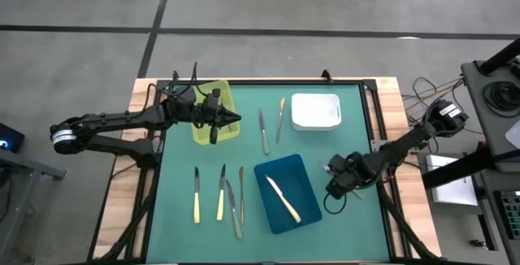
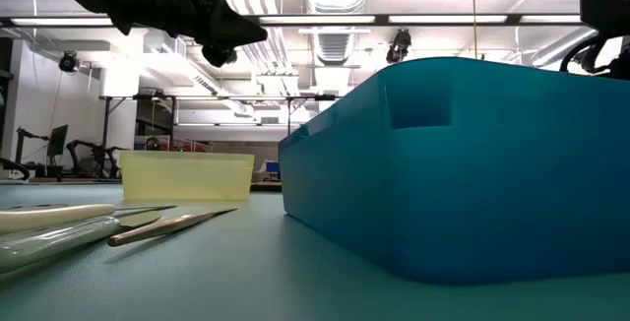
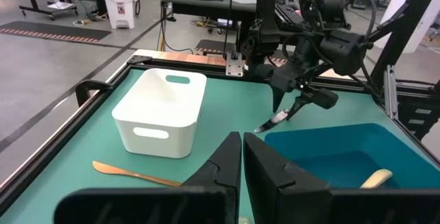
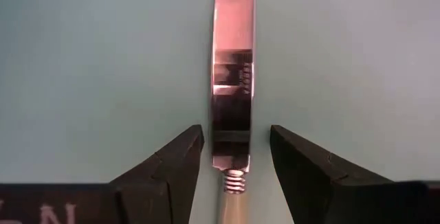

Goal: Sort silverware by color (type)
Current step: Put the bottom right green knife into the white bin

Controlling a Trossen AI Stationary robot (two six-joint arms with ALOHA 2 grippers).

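Note:
My right gripper [image 4: 236, 148] is open just right of the blue tray [image 1: 272, 174]. It points down at the table, and its fingers stand on either side of a silver knife [image 4: 232, 66], close to where the blade meets the handle, without touching it. The left wrist view shows that knife [image 3: 273, 121] under my right gripper [image 3: 289, 107]. My left gripper [image 1: 234, 120] is shut on nothing above the yellow tray's [image 1: 203, 131] right edge. A cream-handled knife [image 1: 283, 198] lies in the blue tray. Two cream-handled knives [image 1: 196, 193] [image 1: 221, 192], a silver one [image 1: 234, 208] and a gold one [image 1: 241, 193] lie at the near left.
A silver knife [image 1: 263, 131] and a gold utensil [image 1: 280, 119] lie on the green mat between the yellow tray and the white tray [image 1: 315, 110]. The blue tray [image 2: 463, 163] fills the low view's right side. A black frame borders the mat.

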